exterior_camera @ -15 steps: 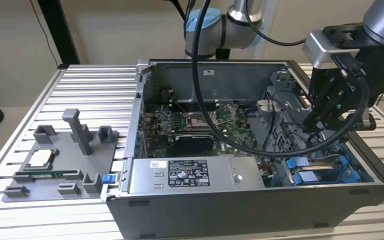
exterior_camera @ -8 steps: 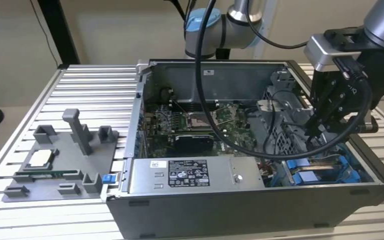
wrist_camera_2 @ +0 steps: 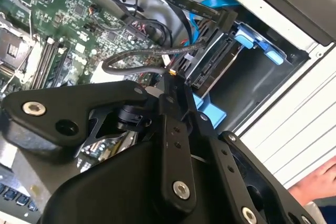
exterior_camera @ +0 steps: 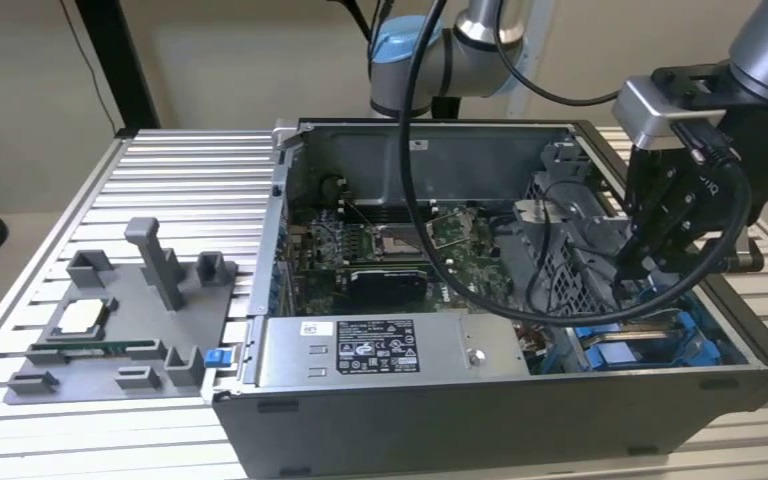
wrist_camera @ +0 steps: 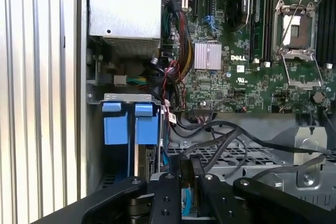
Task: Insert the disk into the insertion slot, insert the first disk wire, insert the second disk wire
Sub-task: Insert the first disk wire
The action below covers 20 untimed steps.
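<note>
The disk (wrist_camera_2: 216,60) lies seated in the insertion slot (wrist_camera_2: 273,55), its blue frame (wrist_camera_2: 212,113) showing beside it. A flat black wire (wrist_camera_2: 202,6) ends in a connector (wrist_camera_2: 227,20) at the disk's edge. My gripper (wrist_camera_2: 170,74) hangs just off that edge, shut on the connector of a braided black wire (wrist_camera_2: 136,56). In the exterior view the gripper (exterior_camera: 631,265) reaches down into the case's right side, above the blue slot (exterior_camera: 664,345). In the first wrist view the slot's blue rails (wrist_camera: 128,127) lie close to the gripper (wrist_camera: 188,174).
The open computer case holds a motherboard (exterior_camera: 384,250), a silver power-supply box (exterior_camera: 371,350), a perforated cage (wrist_camera: 231,156) and loose cables (exterior_camera: 491,300). A grey fixture with parts (exterior_camera: 117,320) lies on the slatted table (exterior_camera: 184,170). A person's hand (wrist_camera_2: 317,182) rests outside the case.
</note>
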Available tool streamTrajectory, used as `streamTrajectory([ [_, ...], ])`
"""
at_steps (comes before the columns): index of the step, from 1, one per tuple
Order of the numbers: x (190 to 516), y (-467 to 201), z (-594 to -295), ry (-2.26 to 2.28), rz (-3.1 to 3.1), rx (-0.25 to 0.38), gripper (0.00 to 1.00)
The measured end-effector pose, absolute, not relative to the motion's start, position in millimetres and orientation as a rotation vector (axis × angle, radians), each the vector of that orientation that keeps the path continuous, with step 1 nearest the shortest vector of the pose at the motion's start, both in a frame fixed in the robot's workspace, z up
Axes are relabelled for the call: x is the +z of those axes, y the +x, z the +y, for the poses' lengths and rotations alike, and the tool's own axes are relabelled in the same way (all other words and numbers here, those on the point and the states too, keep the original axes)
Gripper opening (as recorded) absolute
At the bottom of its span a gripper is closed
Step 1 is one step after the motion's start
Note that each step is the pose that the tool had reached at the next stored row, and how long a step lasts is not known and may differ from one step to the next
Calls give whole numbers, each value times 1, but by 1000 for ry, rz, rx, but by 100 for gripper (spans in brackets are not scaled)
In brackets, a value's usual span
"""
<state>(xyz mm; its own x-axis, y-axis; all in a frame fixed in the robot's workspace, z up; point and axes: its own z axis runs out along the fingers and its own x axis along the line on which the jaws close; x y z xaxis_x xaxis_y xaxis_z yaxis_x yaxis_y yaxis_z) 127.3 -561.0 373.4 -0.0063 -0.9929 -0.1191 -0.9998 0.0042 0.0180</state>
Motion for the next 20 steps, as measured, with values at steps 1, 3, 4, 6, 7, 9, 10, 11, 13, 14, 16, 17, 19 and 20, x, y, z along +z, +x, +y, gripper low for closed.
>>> streamTrajectory([
  [1, 373, 127, -561, -2163, 2174, 148, 0],
  [3, 373, 127, -561, -2163, 2174, 148, 0],
  [4, 373, 127, -561, -2163, 2174, 148, 0],
  [6, 373, 127, -561, -2163, 2174, 148, 0],
  [7, 373, 127, -561, -2163, 2174, 148, 0],
  [9, 373, 127, -561, -2163, 2174, 148, 0],
  [10, 373, 127, -561, -2163, 2174, 148, 0],
  [11, 372, 127, -561, -2164, 2175, 146, 0],
  [13, 369, 128, -561, -2166, 2177, 142, 0],
  [14, 368, 128, -561, -2166, 2178, 141, 0],
  [16, 366, 130, -561, -2167, 2178, 139, 0],
  [17, 366, 132, -561, -2168, 2180, 136, 0],
  [19, 366, 137, -561, -2169, 2181, 133, 0],
  [20, 366, 140, -561, -2170, 2182, 133, 0],
])
